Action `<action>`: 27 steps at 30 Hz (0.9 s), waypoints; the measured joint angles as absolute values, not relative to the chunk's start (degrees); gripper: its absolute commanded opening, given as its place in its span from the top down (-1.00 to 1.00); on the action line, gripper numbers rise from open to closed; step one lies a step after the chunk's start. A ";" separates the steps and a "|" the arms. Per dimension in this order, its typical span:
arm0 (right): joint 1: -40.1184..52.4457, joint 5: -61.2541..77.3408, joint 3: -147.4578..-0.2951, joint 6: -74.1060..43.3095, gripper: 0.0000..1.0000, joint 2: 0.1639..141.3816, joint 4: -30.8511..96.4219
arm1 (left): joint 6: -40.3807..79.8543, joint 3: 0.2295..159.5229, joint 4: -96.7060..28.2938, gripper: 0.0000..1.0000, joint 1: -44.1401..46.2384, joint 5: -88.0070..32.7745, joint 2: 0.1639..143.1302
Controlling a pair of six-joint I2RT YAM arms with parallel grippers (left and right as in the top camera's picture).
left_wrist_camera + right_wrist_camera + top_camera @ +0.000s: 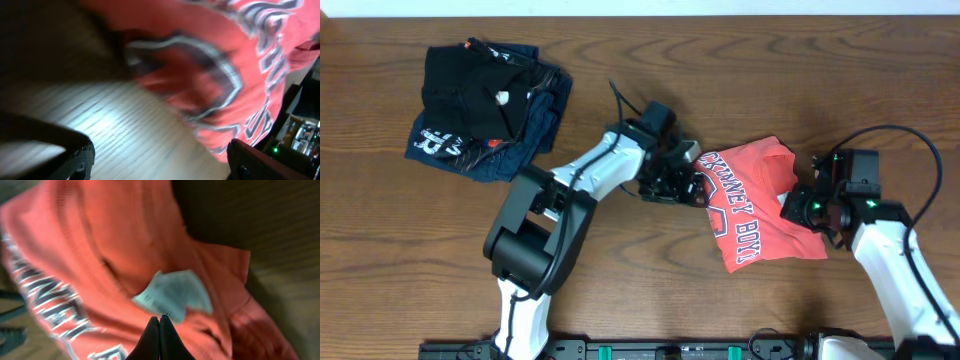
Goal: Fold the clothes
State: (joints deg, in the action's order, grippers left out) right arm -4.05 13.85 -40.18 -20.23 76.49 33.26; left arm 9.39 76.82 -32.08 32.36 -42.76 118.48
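Left gripper [160,157]: my fingers stand wide apart with nothing between them, just beside the left edge of the cloth.
Right gripper [160,322]: my fingers are pressed together at the opposite edge. I cannot tell whether any cloth is caught between them.
Table [720,310]: the wood looks smooth. If I pull with one arm only, I expect the whole garment to slide instead of folding.
Dark pile [485,110]: it sits well apart at the far left, so I see little risk unless my left elbow swings wide.
T-shirt [760,200]: it lies bunched and crooked between my two grippers, right of centre. If I close the left gripper here I may pinch several layers, and the fold would trap the wrinkles.
Lettering [732,200]: it faces up. A lopsided fold would probably leave it skewed.
Neck tag [172,297]: it is just beyond my right fingertips. If I grip the tag alone, it could slip or drag the collar.
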 measured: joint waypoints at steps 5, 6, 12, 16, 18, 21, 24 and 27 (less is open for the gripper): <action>-4.05 13.32 -39.59 -22.15 0.97 83.31 33.19 | 13.63 75.55 -24.32 -0.11 35.94 -42.94 118.41; -4.05 13.63 -39.57 -22.72 0.98 84.49 33.41 | 13.96 75.40 -22.76 -0.02 36.60 -42.89 118.41; -3.99 15.92 -39.81 -25.91 0.97 86.02 35.16 | 15.38 75.35 -19.46 0.51 39.59 -41.76 118.41; -2.98 18.15 -39.81 -27.46 0.97 86.19 36.82 | 15.53 75.33 -19.35 0.84 38.28 -37.50 118.41; -2.00 19.92 -39.79 -27.68 0.98 86.35 37.89 | 15.16 75.37 -19.07 0.83 36.47 -35.73 118.41; -0.91 23.07 -39.75 -26.41 0.96 86.21 38.04 | 14.79 76.49 -18.35 0.77 31.57 -35.07 118.45; -0.60 24.88 -39.22 -22.61 0.95 85.14 37.43 | 14.22 79.46 -16.23 0.17 25.39 -35.07 118.63; -0.60 28.82 -38.79 -18.46 0.98 81.69 34.09 | 14.57 83.81 -16.16 -0.15 20.03 -38.61 118.63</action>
